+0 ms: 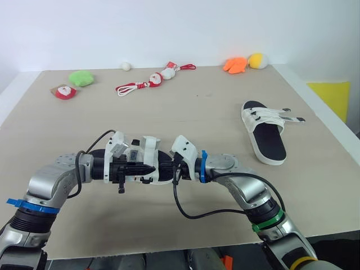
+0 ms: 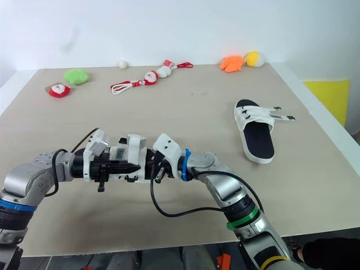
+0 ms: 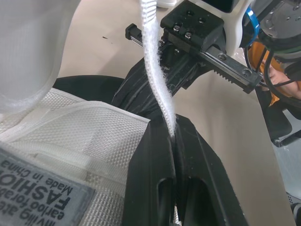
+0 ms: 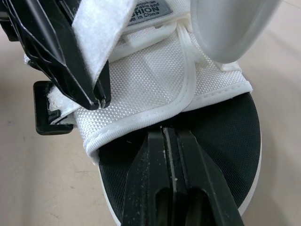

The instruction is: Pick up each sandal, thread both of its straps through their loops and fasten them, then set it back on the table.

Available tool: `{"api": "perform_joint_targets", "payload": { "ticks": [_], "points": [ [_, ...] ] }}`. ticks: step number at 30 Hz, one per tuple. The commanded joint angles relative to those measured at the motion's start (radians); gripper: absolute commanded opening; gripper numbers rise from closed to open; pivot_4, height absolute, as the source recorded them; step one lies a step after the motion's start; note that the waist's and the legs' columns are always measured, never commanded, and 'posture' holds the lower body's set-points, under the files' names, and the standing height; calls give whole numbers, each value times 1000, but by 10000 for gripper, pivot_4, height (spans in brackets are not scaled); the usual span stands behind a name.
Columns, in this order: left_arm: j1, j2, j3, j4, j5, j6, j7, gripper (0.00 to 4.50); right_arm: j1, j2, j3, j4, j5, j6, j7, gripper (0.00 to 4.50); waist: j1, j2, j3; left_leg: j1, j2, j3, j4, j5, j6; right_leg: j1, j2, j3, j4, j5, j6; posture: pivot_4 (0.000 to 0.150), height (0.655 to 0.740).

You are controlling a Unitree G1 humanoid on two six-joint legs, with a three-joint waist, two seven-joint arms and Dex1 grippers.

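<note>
A white-strapped sandal with a black footbed (image 1: 156, 164) lies on the table's front, between both grippers. My left gripper (image 3: 175, 129) is shut on a white strap (image 3: 157, 80), pinching it at the fingertips. From the other side, my right gripper (image 4: 163, 134) is shut with its fingertips at the sandal's black footbed, just under the edge of the white upper (image 4: 155, 80). In the left eye view the left gripper (image 1: 147, 167) and right gripper (image 1: 175, 169) nearly meet at the sandal. A second sandal (image 1: 264, 130) lies flat on the table at the right, with its strap ends (image 1: 292, 115) sticking out sideways.
Along the far edge lie a green plush (image 1: 81, 77), a red Santa toy (image 1: 63, 91), a red-and-white cord with Santa figures (image 1: 149, 80), a white ball (image 1: 126, 66) and orange (image 1: 235, 64) and yellow (image 1: 258, 60) plush toys. The table's right edge (image 1: 323, 121) runs near the second sandal.
</note>
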Motion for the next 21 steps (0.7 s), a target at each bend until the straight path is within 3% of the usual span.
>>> {"api": "perform_joint_targets", "payload": {
  "ticks": [1,20,21],
  "points": [
    [40,25,-47,-2,45,20,-11,346,-2,-5,4,-4,-4,9,-2,0,0,0,0,0,0,0,0,0,0,0,0,0,0,0,0,1500,7400],
    [67,88,-21,-95,25,55,-35,346,5,-5,6,-7,-8,7,8,0,-13,0,0,0,0,0,-2,-1,1,0,0,0,0,-2,-1,1500,7400],
    [69,88,-15,-102,21,55,-34,2932,5,-5,7,-7,-8,7,9,0,-13,0,0,0,0,0,-2,-1,1,-1,0,0,0,-2,-1,1500,7400]
  ]
}}
